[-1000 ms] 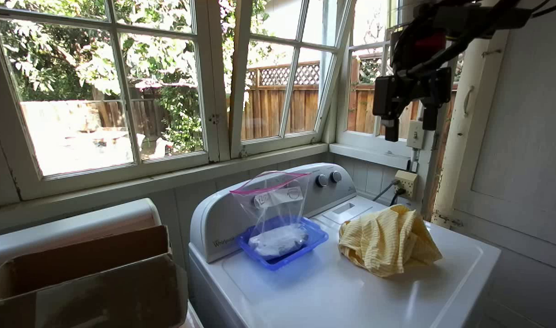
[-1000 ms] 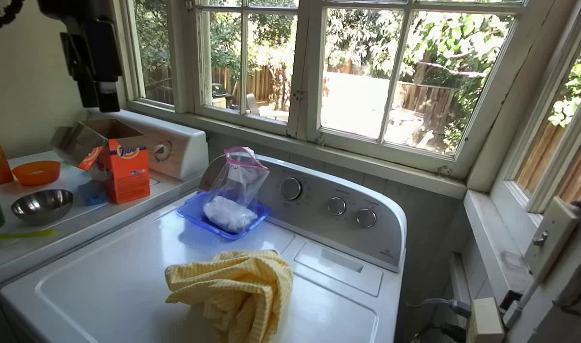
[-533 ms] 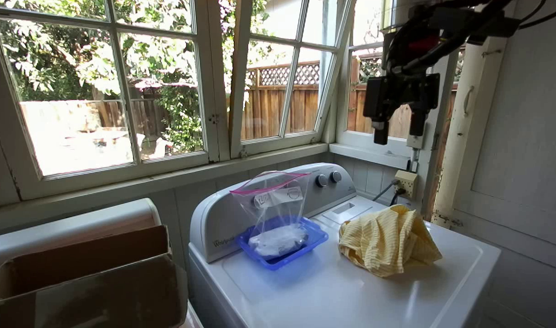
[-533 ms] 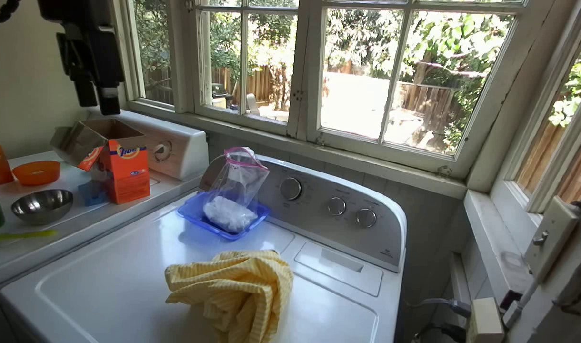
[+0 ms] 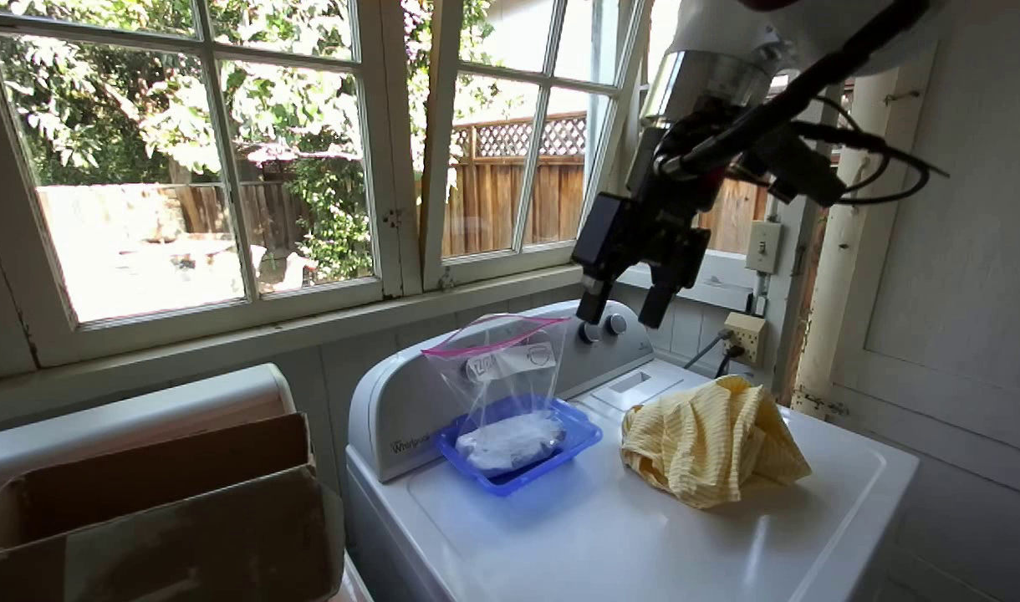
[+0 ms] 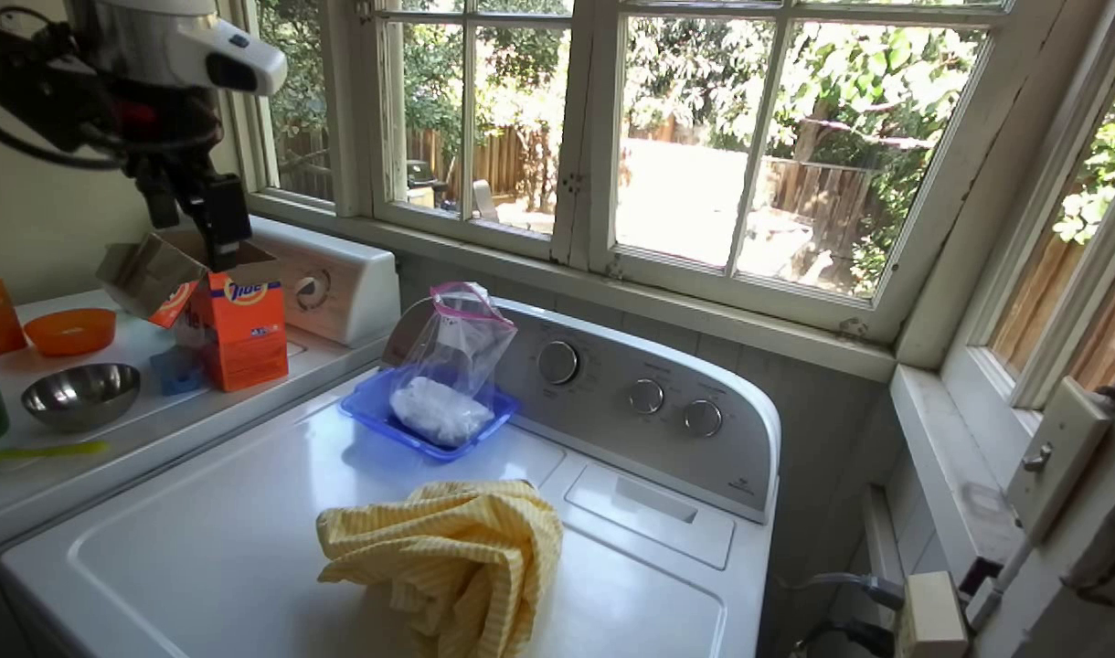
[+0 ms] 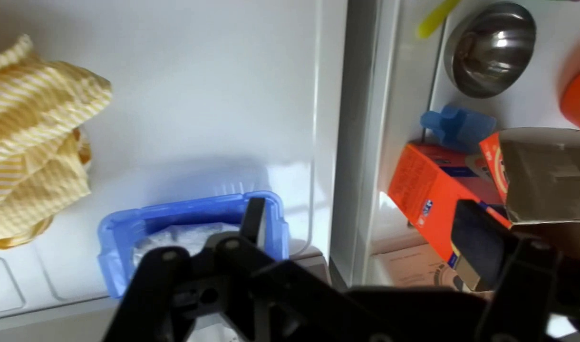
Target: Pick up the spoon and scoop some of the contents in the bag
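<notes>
A robot arm's end effector (image 5: 623,316) hangs slanting downward in the air, released, its two fingers spread apart. Lower down, a white machine (image 6: 219,557) faces a second machine (image 7: 527,103) across a dark gap (image 7: 359,118) between their edges. On the first, a blue tray (image 7: 190,206) sits close to the control panel (image 6: 603,388) at the back and near the gap edge. In the tray stands a clear plastic bag (image 6: 471,352), its pink-lined mouth open at the top, the white contents (image 6: 439,411) heaped at the bottom. A crumpled yellow striped cloth (image 6: 448,567) lies apart from the tray, farther from the gap, and a broad stretch of bare top opens between the cloth and the gap edge, in front of the tray. On the second machine, room is tighter: the small light-blue spoon (image 7: 459,127) lies near the gap side, its slimmer end toward that edge, with an orange box (image 6: 249,338) just beside it and a metal bowl (image 7: 492,50) near its other side. An orange bowl (image 6: 70,331) sits farther in. In the wrist view, one finger hides part of the tray, the other part of the orange box.
</notes>
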Controlling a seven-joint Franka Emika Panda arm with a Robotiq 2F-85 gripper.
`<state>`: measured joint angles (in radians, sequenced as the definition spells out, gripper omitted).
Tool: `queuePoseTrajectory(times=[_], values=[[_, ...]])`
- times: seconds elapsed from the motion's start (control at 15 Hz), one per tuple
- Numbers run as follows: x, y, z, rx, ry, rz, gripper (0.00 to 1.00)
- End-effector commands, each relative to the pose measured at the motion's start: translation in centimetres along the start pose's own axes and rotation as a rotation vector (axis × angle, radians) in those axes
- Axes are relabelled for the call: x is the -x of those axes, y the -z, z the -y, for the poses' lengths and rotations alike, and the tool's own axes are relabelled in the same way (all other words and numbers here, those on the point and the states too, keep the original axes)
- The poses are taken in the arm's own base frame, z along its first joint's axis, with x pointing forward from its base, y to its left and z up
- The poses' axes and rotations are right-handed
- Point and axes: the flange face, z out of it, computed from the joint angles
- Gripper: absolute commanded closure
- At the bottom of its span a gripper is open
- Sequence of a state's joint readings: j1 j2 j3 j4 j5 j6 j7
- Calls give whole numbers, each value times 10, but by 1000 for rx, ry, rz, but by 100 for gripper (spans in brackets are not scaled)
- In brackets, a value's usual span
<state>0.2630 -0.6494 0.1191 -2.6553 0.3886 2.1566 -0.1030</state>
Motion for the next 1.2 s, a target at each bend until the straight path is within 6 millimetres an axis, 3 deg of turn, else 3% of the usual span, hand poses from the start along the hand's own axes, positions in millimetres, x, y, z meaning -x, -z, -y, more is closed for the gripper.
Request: queuePoseTrajectory(times=[0.0,0.13,0.2,0.33,0.53,0.93,1.13], values=[[8,-46,-1,-136,85,-58,0],[14,-67,3,-223,143,-45,0],[8,-49,2,-155,101,-40,0],[12,-62,3,-197,131,-29,0],[11,-63,3,-208,139,-29,0],[7,-119,-6,-476,82,-104,0],[11,-156,-11,-546,85,-121,0]])
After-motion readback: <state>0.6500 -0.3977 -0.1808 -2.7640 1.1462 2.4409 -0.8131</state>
